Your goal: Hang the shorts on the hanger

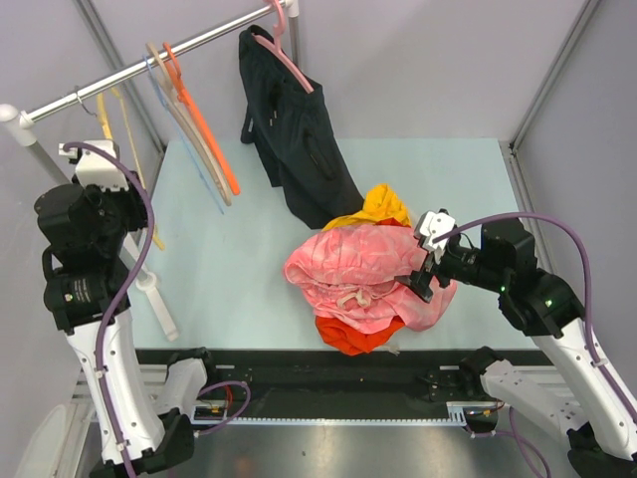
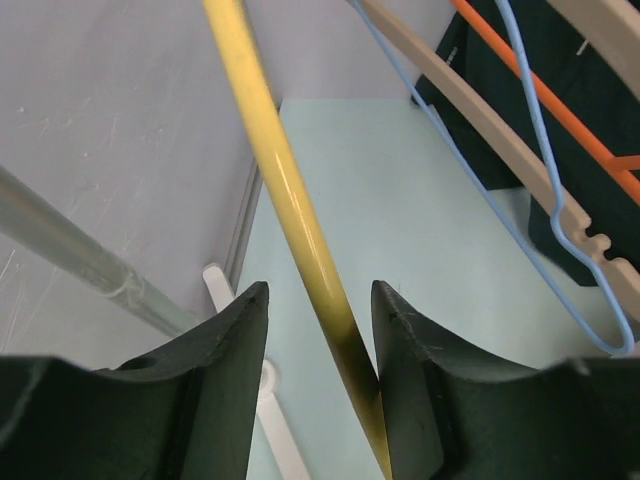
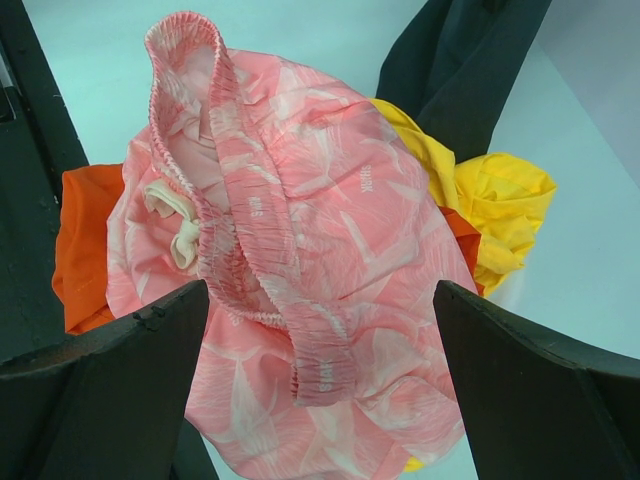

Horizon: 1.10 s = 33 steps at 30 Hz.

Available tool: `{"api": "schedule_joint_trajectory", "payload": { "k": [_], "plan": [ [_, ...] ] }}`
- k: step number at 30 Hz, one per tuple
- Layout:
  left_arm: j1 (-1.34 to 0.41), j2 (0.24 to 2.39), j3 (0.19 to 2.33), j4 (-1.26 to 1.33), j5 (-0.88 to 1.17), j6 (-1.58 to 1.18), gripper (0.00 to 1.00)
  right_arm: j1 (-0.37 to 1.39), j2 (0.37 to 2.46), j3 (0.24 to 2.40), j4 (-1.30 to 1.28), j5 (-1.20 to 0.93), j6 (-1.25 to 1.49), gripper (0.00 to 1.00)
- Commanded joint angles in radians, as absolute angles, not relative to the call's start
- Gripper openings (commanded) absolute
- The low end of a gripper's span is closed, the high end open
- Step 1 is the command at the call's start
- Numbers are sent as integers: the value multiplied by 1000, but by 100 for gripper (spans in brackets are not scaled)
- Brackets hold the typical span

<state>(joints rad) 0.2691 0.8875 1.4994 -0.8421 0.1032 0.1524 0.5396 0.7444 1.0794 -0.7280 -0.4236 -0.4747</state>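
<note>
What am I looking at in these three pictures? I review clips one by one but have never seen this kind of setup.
Two robot arms are bolted at the near edge of a pale table. The wide picture comes from a fixed camera above and behind them; the other two come from a camera on each wrist, looking out between that arm's own dark fingers.

The left gripper is up by the clothes rail with the yellow hanger between its fingers; the bar touches one finger, with a gap at the other, so it is not clamped.

The right gripper hangs wide open over the pink shorts, holding nothing. The shorts lie crumpled on a pile with an orange-red garment and a yellow garment. A black garment hangs on a pink hanger, beside an orange hanger.
</note>
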Motion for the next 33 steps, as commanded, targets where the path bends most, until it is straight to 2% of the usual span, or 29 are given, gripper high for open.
{"api": "schedule_joint_trajectory", "payload": {
  "k": [1,3,4,6,7,14,26,33],
  "plan": [
    [276,890,1485,-759,152,103,49,546,742,1121,-713,-413,-468,100],
    [276,896,1477,-729,152,97,40,545,742,1120,-715,-411,-471,99],
    [276,896,1474,-718,152,91,31,545,742,1121,-715,-410,-471,100],
    [276,896,1470,-684,155,86,25,545,741,1121,-718,-408,-476,100],
    [276,894,1471,-667,147,84,19,546,741,1120,-722,-407,-476,99],
    [276,873,1503,-629,146,77,1,545,736,1121,-718,-399,-485,100],
    [276,735,1494,-623,48,75,0,545,749,1120,-713,-403,-488,100],
    [278,689,1490,-686,60,72,0,546,752,1120,-701,-405,-491,100]
  ]
}}
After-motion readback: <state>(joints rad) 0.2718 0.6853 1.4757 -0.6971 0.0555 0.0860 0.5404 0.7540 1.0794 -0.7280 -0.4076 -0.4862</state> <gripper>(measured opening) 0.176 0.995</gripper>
